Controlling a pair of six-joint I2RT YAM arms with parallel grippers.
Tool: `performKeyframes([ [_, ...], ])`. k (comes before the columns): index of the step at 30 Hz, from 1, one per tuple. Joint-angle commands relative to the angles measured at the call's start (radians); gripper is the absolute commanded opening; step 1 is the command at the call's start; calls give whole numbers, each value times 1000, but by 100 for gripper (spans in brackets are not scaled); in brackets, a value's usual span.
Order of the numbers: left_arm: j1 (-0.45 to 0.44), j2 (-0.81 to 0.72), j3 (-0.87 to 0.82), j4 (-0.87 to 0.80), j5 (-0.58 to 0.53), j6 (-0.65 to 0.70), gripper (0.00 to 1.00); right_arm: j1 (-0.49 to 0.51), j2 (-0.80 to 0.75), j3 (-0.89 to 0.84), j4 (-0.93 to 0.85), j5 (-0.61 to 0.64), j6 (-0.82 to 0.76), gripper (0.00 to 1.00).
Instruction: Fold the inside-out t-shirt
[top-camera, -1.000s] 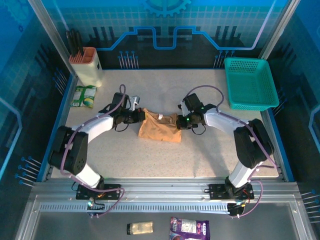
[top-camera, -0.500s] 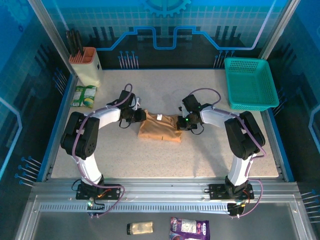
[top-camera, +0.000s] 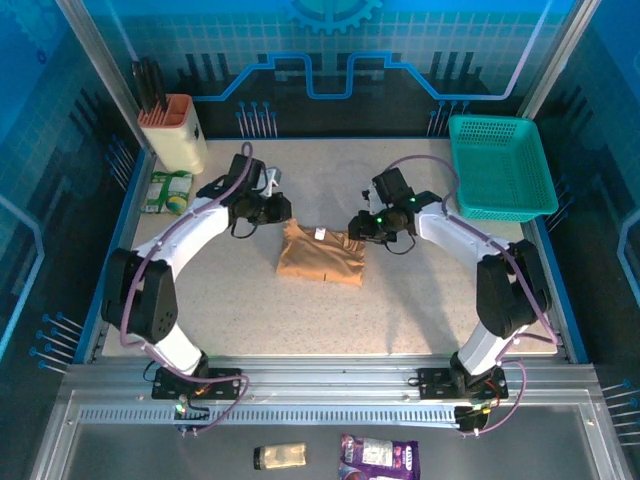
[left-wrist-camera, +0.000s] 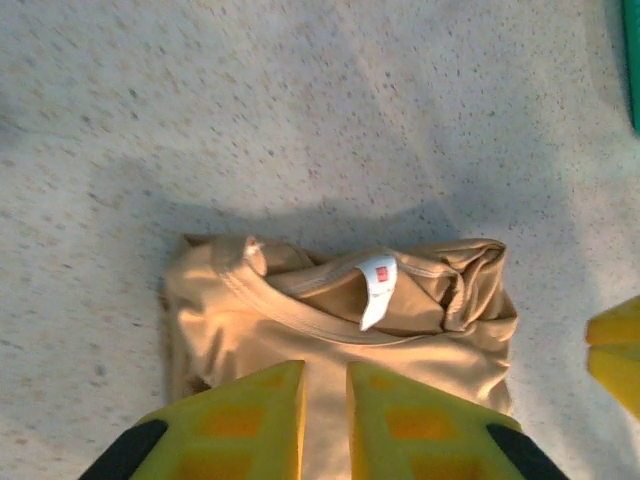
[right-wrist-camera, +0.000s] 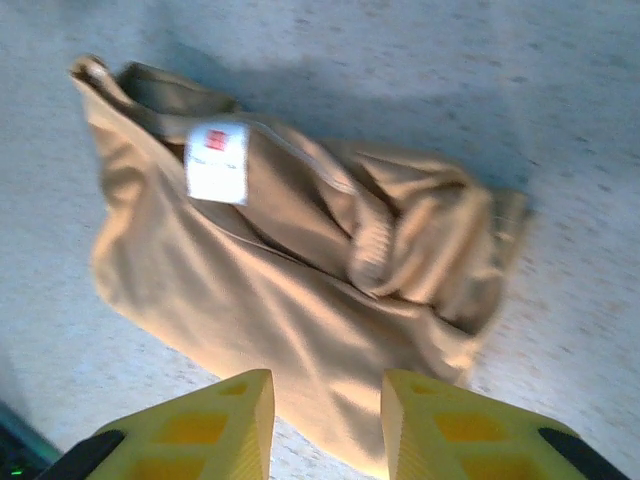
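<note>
The inside-out t-shirt lies on the table as a small tan folded bundle, white tag facing up near its far edge. My left gripper hovers just off the bundle's far left corner. In the left wrist view its yellow fingers stand slightly apart over the shirt with nothing between them, the tag just ahead. My right gripper sits off the far right corner. In the right wrist view it is open above the crumpled shirt and tag.
A teal basket stands at the back right and a knife block at the back left, with a green packet beside it. Two small packets lie below the front rail, off the table.
Both grippers have let go of the shirt's ends, opened and drawn back from it toward the far side. The shirt stays as a folded bundle on the table.
</note>
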Motion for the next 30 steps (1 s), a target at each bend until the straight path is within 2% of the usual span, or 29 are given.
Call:
performKeyframes([
  [1, -29, 100, 22, -87, 16, -30, 12, 1, 93, 56, 42, -124, 20, 32],
  [7, -28, 284, 116, -29, 10, -22, 6, -40, 232, 102, 75, -111, 28, 25],
  [10, -27, 375, 178, -21, 3, -15, 6, -75, 275, 86, 59, -43, 45, 20],
  [13, -25, 448, 239, -52, 1, -20, 13, -107, 283, 37, 55, 25, 58, 16],
  [16, -26, 479, 274, -90, 12, -20, 19, -120, 281, 23, 45, 41, 50, 14],
  [19, -26, 409, 242, -77, 8, -12, 20, -117, 248, 29, 24, 45, 49, 14],
  [22, -27, 285, 204, -87, -2, -2, 32, -101, 176, 57, -20, 79, 46, 15],
  [24, -26, 226, 199, -133, -4, 9, 36, -85, 140, 90, -53, 96, 41, 18],
  [27, -30, 159, 153, -180, 5, 13, 37, -50, 124, 147, -82, 68, 40, 21],
  [30, -41, 111, 68, -185, 23, 6, 29, -7, 161, 199, -76, -10, 36, 21],
])
